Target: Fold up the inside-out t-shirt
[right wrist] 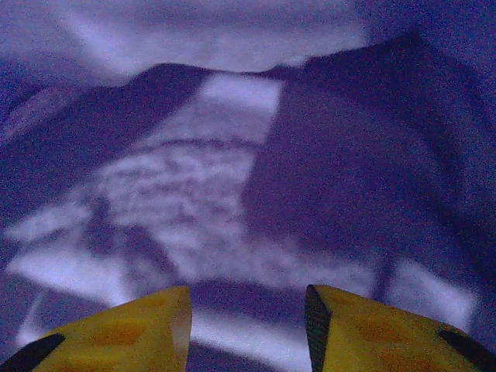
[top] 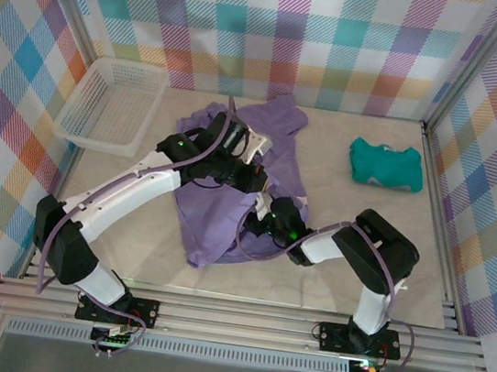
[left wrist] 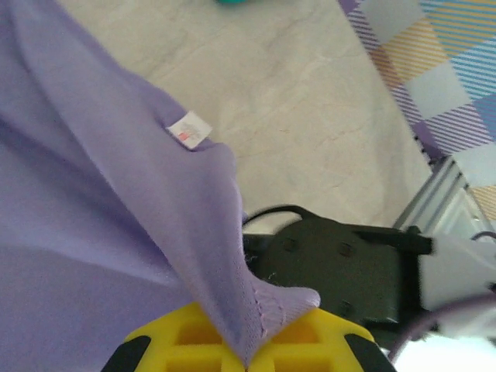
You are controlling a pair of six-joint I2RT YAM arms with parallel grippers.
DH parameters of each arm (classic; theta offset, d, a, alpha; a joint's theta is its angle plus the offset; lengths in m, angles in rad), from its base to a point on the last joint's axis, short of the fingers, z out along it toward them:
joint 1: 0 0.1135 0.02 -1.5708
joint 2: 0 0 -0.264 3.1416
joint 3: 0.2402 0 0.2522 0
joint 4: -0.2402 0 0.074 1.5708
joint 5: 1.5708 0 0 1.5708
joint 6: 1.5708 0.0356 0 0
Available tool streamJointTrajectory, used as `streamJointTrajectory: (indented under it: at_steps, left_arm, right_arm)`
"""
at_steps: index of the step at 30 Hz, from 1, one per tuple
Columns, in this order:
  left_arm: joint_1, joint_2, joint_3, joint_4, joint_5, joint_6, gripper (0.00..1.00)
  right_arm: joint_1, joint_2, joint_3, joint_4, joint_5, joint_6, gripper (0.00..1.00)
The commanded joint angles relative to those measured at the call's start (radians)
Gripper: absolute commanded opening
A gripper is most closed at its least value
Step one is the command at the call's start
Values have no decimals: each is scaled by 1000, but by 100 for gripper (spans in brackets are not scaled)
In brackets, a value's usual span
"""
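While left claw (left wrist: 246, 358) tight on t-shirt (left wrist: 101, 232), right claw (right wrist: 246, 325) half-open beneath

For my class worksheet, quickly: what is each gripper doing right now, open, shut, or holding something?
Left gripper: shut, pinching a fold of the lavender t-shirt.
Right gripper: open, with nothing between its fingers.

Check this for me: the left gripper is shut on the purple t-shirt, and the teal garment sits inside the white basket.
One thing is wrong: the teal garment lies on the table at the far right, not inside the white basket, as the top external view shows. The left gripper is shut on the purple t-shirt.
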State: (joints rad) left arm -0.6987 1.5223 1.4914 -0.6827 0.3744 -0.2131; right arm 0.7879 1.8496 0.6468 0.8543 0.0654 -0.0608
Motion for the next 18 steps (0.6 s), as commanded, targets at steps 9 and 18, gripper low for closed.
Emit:
streamJointTrajectory:
  at_steps: [9,18]
  left_arm:
    - [-57,-79,78,82,196,-86,0]
    - [-89,-143,157,-29,33,-18,0]
  right_arm:
    - [-36,92,281,-204,152,121,44]
    - [-129,53,268,-276,31,175,49]
